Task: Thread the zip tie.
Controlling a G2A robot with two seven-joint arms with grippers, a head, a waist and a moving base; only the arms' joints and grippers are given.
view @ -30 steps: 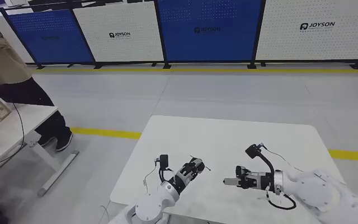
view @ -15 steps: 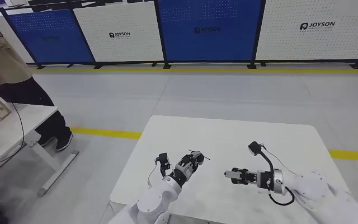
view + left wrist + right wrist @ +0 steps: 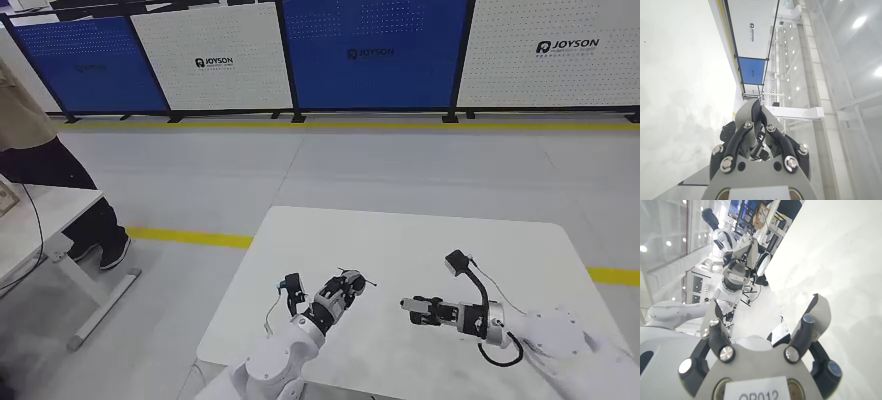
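The zip tie (image 3: 357,277) is a thin black strip whose ends stick out past my left gripper (image 3: 347,286), which is shut on it over the front left part of the white table (image 3: 420,235). The tie's small head (image 3: 760,135) sticks out past the closed fingers on the right gripper's side. My right gripper (image 3: 408,303) hovers a short way to the right, pointing at the left one, open and holding nothing. The right wrist view shows the right gripper's (image 3: 766,306) spread fingers and, farther off, the left gripper (image 3: 751,240) with the tie.
The table's front edge (image 3: 330,365) lies close below both arms. A second white table (image 3: 30,225) stands off to the left, with a person beside it. Blue and white panels (image 3: 370,55) close off the floor behind.
Both grippers have shifted slightly away from the table's front edge. The left one stays shut on the zip tie, and the right one stays open.
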